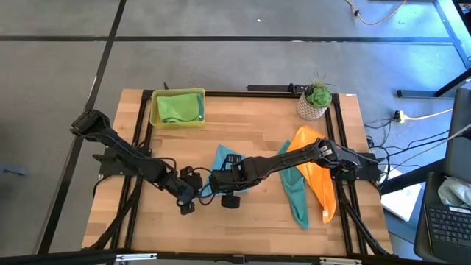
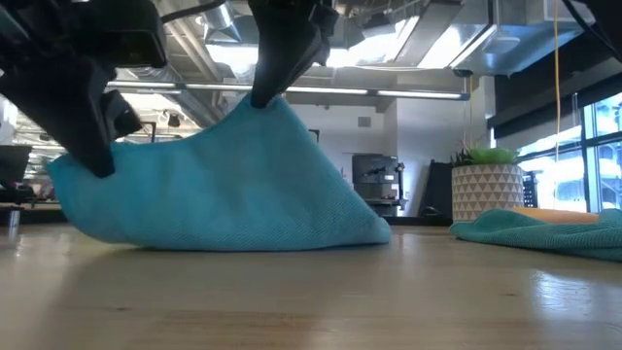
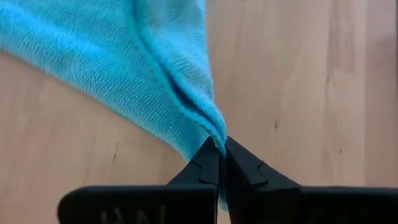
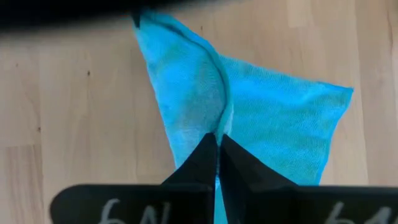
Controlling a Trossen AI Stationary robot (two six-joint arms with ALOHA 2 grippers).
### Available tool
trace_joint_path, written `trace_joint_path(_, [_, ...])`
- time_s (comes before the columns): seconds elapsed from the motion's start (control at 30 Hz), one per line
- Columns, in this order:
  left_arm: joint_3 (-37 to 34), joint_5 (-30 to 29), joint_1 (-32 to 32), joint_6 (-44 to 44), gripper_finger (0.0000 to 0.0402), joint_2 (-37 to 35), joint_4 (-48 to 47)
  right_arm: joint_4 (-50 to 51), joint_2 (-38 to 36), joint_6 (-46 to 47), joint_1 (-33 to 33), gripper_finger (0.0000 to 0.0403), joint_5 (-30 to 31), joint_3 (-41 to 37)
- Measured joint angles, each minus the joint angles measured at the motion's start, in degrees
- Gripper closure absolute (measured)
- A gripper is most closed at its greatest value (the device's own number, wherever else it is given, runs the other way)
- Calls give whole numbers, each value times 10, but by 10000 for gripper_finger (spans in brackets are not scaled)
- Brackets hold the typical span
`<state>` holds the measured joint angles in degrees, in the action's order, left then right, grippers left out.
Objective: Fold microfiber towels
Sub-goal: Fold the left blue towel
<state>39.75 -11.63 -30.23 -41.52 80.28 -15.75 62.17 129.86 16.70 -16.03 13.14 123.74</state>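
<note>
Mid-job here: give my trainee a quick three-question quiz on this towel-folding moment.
1. True or false: both grippers are shut on the light blue towel.
2. What lies in the yellow-green tray? A) orange towel B) lime green towel C) plant
3. Which two towels lie by the right arm?

Key:
1. True; left gripper and right gripper each pinch it.
2. B
3. Teal towel, orange towel.
</note>
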Motion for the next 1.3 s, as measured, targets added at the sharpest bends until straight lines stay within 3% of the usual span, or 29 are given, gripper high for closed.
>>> trace_joint_path(0.37, [50,47,18,71,401,-1,-54,50,-50,89,0,392,33,0])
trace_joint_path(0.57, [107,56,47,177,401,-1,-146,65,-56,148,-6,391,-20,-9])
trace_joint_path(0.7, [128,85,89,259,401,-1,-175,87,-56,178,-14,391,-20,-21])
trace_joint_path(0.87, [160,159,155,339,401,-1,-208,113,-59,213,-16,391,-28,-18])
trace_joint_path(1.07, [219,294,212,356,401,0,-311,120,-88,255,-31,391,-17,-17])
trace_joint_path(1.2, [260,283,223,383,401,0,-358,134,-108,248,-34,391,33,-17])
trace_joint_path(1.3, [282,271,238,399,401,0,-360,148,-113,220,-25,391,32,-25])
